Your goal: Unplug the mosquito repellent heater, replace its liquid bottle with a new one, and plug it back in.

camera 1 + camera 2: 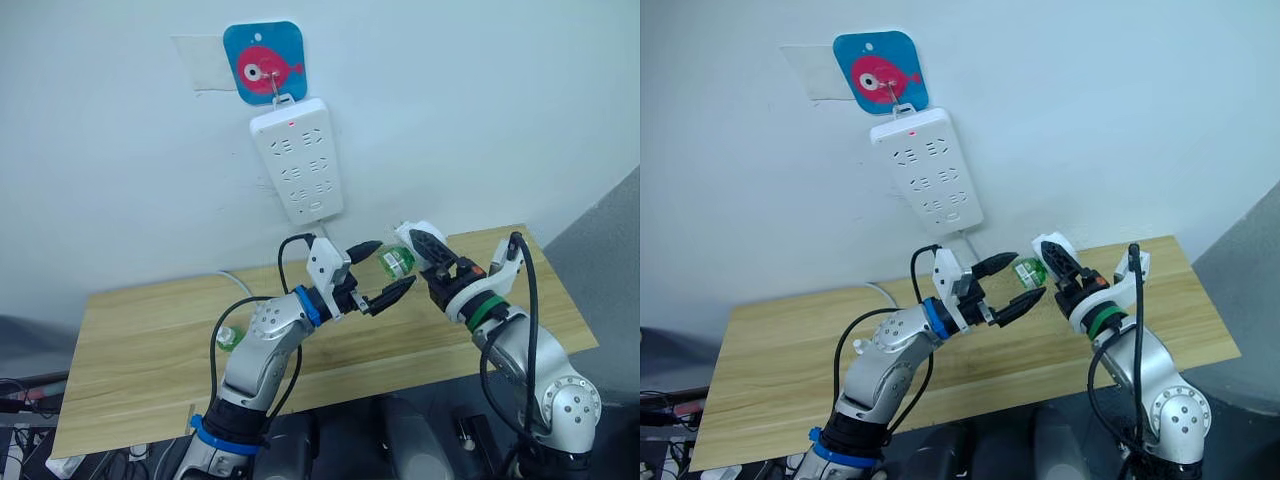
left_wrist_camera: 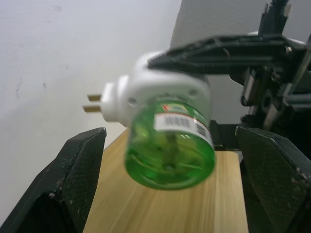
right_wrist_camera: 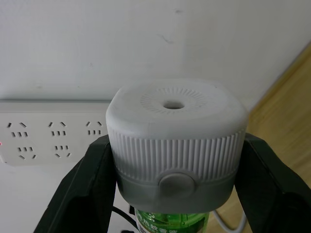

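Heater [image 3: 175, 145] with green bottle [image 2: 170, 150] clamped in right claw [image 1: 428, 250], unplugged, aloft over tabletop [image 1: 140, 340]. Left claw [image 1: 385, 272] spread wide, 2 fingers flanking bottle without touching. Power strip [image 1: 297, 160] hanging on wall above.

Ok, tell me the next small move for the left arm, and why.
Probably close the open left gripper on the green bottle. The right gripper holds the unplugged heater, and the bottle, not yet removed, sits between the left fingers, untouched.
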Controlling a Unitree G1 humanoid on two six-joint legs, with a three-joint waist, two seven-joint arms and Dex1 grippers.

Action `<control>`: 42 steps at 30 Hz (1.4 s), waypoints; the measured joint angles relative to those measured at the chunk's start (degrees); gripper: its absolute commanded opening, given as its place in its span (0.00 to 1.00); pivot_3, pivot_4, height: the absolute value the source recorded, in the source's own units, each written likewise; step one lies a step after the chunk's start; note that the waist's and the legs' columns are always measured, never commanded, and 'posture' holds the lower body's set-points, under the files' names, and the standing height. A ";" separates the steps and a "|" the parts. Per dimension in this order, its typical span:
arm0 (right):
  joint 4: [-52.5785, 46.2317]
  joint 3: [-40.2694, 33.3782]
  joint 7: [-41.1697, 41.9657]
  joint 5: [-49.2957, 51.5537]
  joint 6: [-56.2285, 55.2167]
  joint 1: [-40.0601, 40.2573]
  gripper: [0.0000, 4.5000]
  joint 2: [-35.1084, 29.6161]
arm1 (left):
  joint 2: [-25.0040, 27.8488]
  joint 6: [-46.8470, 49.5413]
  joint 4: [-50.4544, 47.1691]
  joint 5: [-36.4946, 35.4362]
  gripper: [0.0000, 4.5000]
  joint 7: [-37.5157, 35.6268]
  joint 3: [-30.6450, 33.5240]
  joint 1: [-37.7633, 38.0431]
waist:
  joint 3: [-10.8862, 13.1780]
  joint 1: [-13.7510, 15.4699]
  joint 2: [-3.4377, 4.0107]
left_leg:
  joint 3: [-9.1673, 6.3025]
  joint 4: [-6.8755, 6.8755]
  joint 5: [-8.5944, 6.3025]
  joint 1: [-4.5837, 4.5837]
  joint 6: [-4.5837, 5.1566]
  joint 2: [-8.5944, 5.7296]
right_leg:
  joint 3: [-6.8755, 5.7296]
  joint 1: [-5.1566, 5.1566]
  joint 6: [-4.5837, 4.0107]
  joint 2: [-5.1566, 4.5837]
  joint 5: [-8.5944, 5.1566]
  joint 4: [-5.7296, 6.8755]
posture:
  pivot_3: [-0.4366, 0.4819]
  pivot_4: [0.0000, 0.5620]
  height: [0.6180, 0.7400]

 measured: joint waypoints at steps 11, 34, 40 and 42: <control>1.10 1.54 3.42 0.30 -1.80 0.22 0.65 -2.14 | -0.47 -1.47 2.32 1.26 0.58 -0.04 -0.95 -0.83 | 0.01 0.02 -0.02 | 0.00 0.00 0.00 0.00 0.00 0.01 | 0.03 0.00 -0.01 0.03 0.01 -0.01 | 0.25 0.47 1.00; 2.68 2.19 6.14 9.55 0.71 0.37 1.00 -13.95 | 3.49 -1.98 3.34 1.72 0.50 -3.27 -0.22 -2.21 | 0.05 -0.01 -0.08 | 0.04 0.04 0.00 0.00 0.01 0.00 | 0.03 0.03 -0.02 0.04 0.02 0.00 | 0.25 0.48 1.00; 19.40 -3.38 23.94 13.65 20.79 -5.89 1.00 -26.46 | 11.26 -3.94 3.17 -0.77 0.50 -14.78 0.33 -2.34 | 0.13 -0.07 -0.21 | 0.28 0.05 0.00 0.06 0.02 0.08 | 0.05 0.07 -0.07 0.22 0.05 0.02 | 0.26 0.50 1.00; 26.73 -3.11 31.08 13.64 29.34 -9.75 1.00 -31.13 | 12.65 -4.56 3.14 -1.48 0.50 -18.10 0.27 -2.42 | 0.15 0.06 -0.22 | 0.36 0.05 -0.01 0.06 0.04 0.10 | 0.07 0.08 -0.10 0.22 0.06 0.01 | 0.27 0.50 1.00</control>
